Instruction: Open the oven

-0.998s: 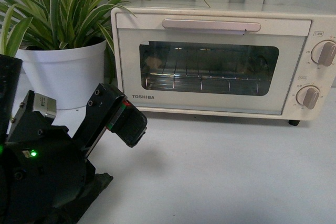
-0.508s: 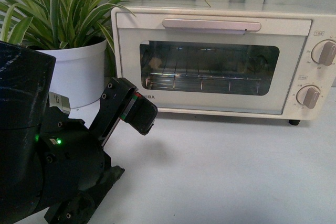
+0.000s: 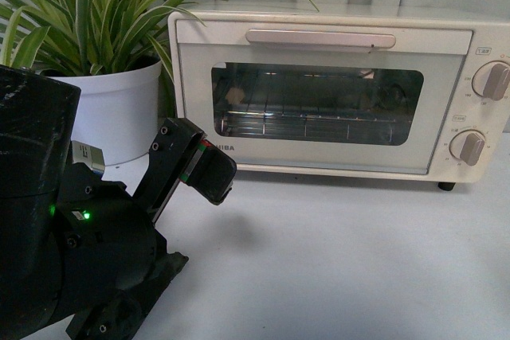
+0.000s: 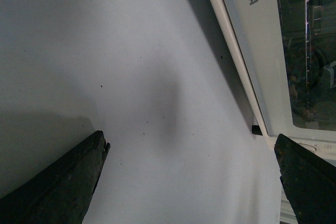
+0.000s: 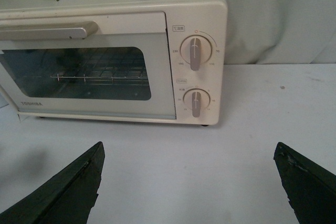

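- Oven (image 3: 335,89): stands at the back of the white table (image 3: 358,268), just right of the potted plant (image 3: 103,101). Its door is shut and faces the robot.
- Handling: the cabinet looks like a light, stiff box on small feet (image 3: 446,186). A hard pull would probably slide or tip it forward, so steady force is advised.
- Grip point: the pale bar handle (image 3: 320,38) along the door's upper edge. It appears rigid and smooth; taking it near its middle should load the door evenly. The door is probably hinged at its lower edge.
- Avoid: the glass window (image 3: 317,103), which is fragile, and the two knobs (image 5: 195,52).
- Left gripper (image 4: 189,142): jaws spread wide and empty, low over the table near the oven's lower left corner.
- Right gripper (image 5: 189,150): jaws spread wide and empty, well back from the knob side.
- Surface: matte, plain and level, with little to stop the feet sliding.
- Room: a pale curtain (image 5: 278,14) hangs behind.
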Controlling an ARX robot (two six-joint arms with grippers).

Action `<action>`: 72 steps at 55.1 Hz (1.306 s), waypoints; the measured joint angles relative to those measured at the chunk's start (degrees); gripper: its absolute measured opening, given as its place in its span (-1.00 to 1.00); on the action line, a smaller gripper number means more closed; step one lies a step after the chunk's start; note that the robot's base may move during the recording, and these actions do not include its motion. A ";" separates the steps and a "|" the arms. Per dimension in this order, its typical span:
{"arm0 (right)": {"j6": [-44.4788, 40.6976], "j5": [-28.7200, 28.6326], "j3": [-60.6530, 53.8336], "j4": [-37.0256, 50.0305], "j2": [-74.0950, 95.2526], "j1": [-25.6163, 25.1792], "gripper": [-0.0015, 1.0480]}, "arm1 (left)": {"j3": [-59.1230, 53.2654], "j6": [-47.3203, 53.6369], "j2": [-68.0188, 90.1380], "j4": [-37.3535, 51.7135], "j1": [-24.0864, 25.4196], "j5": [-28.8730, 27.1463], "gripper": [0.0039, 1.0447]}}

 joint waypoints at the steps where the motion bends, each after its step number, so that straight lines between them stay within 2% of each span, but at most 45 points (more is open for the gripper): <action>1: 0.13 0.33 0.81 -0.15 1.07 0.33 0.82 | 0.00 -0.02 0.00 0.00 0.00 0.02 0.88; 14: 3.96 5.01 18.73 -5.79 19.96 7.28 0.82 | -0.04 -0.09 -0.13 -0.04 0.31 0.39 0.88; 28: 8.63 9.03 33.57 -11.58 32.46 10.82 0.82 | -0.24 -0.09 -0.68 -0.55 0.59 0.63 0.88; 43: 12.11 11.56 40.19 -14.84 38.45 11.45 0.82 | -0.31 -0.09 -0.81 -0.76 0.74 0.96 0.88; 72: 11.91 15.39 44.70 -17.11 43.41 12.61 0.82 | -0.31 -0.09 -0.87 -0.85 0.77 1.01 0.88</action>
